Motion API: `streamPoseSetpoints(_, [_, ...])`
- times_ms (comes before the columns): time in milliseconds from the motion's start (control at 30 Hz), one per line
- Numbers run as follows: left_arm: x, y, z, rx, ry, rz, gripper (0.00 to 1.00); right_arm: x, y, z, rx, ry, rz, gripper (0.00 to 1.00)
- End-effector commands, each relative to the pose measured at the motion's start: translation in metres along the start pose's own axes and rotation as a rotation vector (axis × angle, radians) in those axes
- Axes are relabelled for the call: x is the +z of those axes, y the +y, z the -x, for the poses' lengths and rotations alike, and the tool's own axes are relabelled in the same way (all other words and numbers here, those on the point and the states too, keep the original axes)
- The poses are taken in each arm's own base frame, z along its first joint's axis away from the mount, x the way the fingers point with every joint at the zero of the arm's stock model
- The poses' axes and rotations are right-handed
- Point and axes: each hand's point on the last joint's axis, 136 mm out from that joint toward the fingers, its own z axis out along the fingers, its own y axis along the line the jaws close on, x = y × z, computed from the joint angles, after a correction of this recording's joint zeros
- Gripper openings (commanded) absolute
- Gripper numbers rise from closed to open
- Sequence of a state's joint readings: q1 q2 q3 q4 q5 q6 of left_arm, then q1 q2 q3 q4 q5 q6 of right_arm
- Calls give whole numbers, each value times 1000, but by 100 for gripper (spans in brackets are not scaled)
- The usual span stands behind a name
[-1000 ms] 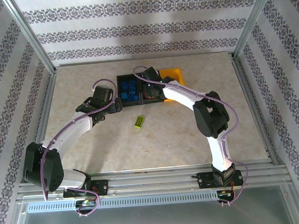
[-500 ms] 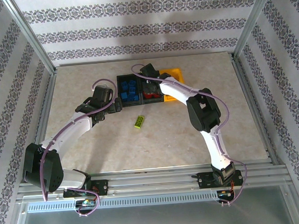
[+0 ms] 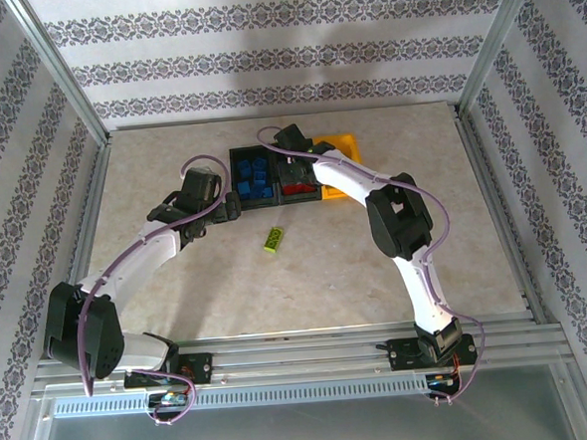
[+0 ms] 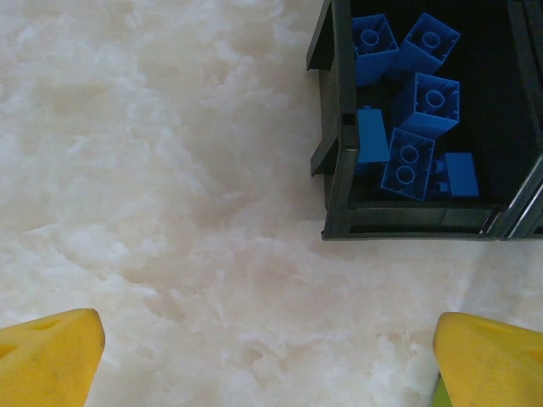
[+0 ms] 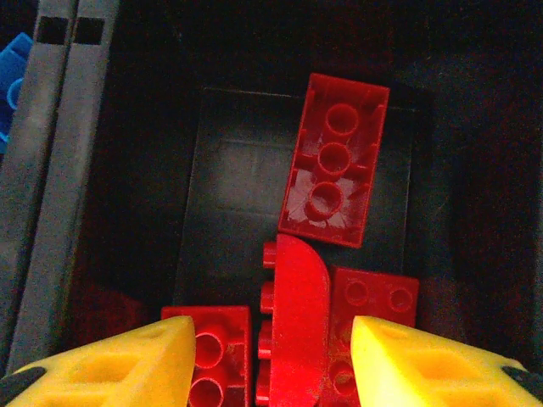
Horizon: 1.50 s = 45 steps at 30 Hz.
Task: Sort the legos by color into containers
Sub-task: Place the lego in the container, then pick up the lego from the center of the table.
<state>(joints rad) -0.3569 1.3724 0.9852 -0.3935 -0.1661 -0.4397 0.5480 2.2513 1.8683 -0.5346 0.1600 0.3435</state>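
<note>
The right gripper [image 5: 273, 335] hangs inside the middle black bin [image 5: 221, 170], above the red legos [image 5: 335, 170]. Its jaws are parted. One curved red lego [image 5: 297, 288] lies between them with a gap on each side.

The left gripper [image 4: 270, 356] hovers over the table [image 3: 376, 265], jaws spread wide and holding nothing, just beside the left black bin [image 4: 339, 153] containing the blue legos [image 4: 420, 102].

One lime green lego [image 3: 272, 239] lies on the table, apart from the bins. The yellow-orange bin [image 3: 347, 147] ends the row.

No legible text, numbers, labels or brand marks. Red legos [image 5: 335, 170] and blue legos [image 4: 407, 161]: plain faces, stud tops too blurred to read. Wallpaper [image 3: 264, 62]: ornament, not lettering.
</note>
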Motion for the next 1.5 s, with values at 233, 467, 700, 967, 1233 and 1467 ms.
streamPoseSetpoints(233, [-7,4,10,-40,-54,-17,100,-81,18,14,-6,-90,43,64])
streamPoseSetpoints(467, [-7,5,8,-49,-57,-16,100,-102,22,-24,45,-48,46,68])
streamPoseSetpoints(700, [-13,14,11,-76,-112,3,100,-112,29,-90,120,46,46,82])
streamPoseSetpoints(967, [-10,18,7,-91,-104,12,100,-104,62,-144,110,151,60,91])
streamPoseSetpoints(1233, [-11,17,6,-91,-102,2,100,-80,103,-154,88,211,125,85])
streamPoseSetpoints(1467, [-10,21,3,-91,-96,15,100,-64,111,-156,85,233,126,81])
